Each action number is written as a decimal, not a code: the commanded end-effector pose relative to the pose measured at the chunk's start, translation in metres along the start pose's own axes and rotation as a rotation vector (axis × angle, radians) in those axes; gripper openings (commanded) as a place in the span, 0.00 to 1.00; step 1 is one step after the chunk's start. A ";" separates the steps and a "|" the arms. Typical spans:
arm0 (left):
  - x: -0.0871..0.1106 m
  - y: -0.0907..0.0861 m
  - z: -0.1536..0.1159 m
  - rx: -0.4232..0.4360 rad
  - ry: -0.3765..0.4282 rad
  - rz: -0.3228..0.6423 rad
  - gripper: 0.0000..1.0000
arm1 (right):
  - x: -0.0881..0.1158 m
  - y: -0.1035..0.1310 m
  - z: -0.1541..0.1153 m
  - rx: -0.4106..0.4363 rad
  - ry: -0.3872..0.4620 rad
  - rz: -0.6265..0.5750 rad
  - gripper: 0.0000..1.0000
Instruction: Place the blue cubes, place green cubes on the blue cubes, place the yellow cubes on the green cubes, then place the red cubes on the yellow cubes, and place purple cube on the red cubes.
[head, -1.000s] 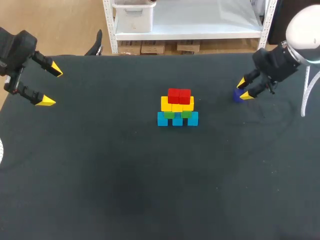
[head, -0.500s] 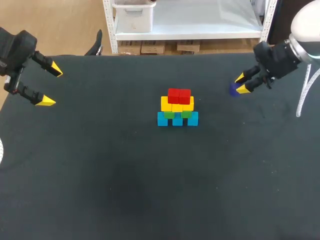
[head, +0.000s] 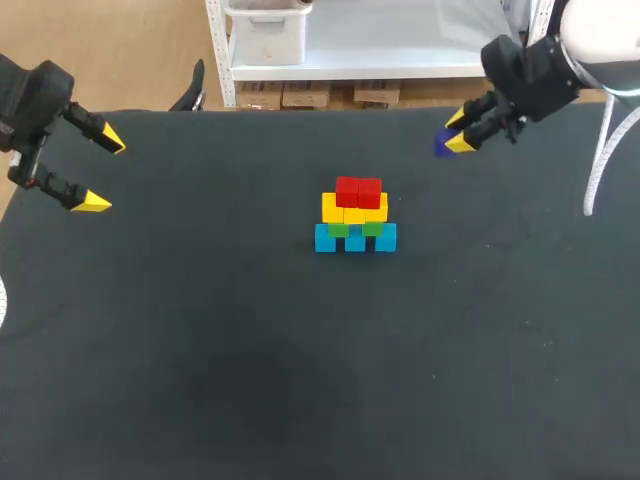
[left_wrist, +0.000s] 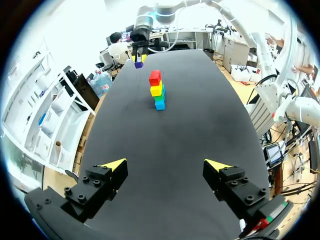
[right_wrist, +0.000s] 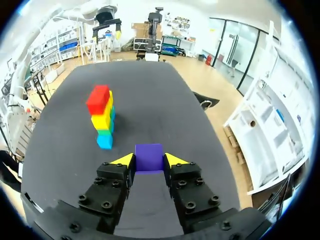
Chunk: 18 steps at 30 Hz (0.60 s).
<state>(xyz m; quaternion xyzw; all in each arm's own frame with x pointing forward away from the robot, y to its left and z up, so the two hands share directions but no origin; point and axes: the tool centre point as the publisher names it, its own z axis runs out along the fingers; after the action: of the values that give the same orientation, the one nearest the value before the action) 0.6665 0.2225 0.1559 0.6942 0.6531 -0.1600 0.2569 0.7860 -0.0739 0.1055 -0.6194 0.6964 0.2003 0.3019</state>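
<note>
A stack of cubes (head: 356, 216) stands mid-table: blue at the base, green above, then yellow, with two red cubes (head: 358, 191) on top. The same stack (right_wrist: 101, 116) shows ahead of my right gripper, and from the left wrist view the stack (left_wrist: 157, 90) lies far ahead. My right gripper (head: 457, 130) hangs above the table's far right, shut on the purple cube (right_wrist: 149, 157), whose edge (head: 443, 146) peeks out by the yellow tips. My left gripper (head: 100, 170) stays at the far left, open and empty, its tips (left_wrist: 165, 164) spread wide.
The dark table (head: 300, 380) carries nothing else besides the stack. My right arm with the purple cube (left_wrist: 138, 64) is seen beyond the stack in the left wrist view.
My right gripper closed on the purple cube, lifted it off the table and carried it up and toward the far side, leftward. The left arm has not moved.
</note>
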 end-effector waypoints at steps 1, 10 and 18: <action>0.000 0.000 0.000 -0.001 0.001 0.001 1.00 | -0.020 0.025 -0.008 0.124 0.037 -0.007 0.00; 0.000 0.000 0.000 -0.001 0.001 0.001 1.00 | -0.058 0.043 0.006 0.097 -0.015 -0.002 0.00; 0.000 0.000 0.000 -0.001 0.001 0.001 1.00 | -0.089 0.058 0.020 0.023 -0.067 -0.037 0.00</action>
<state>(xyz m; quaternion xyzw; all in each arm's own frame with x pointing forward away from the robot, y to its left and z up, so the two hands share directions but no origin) 0.6665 0.2225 0.1559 0.6942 0.6531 -0.1600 0.2569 0.7362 0.0086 0.1438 -0.6210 0.6823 0.1940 0.3334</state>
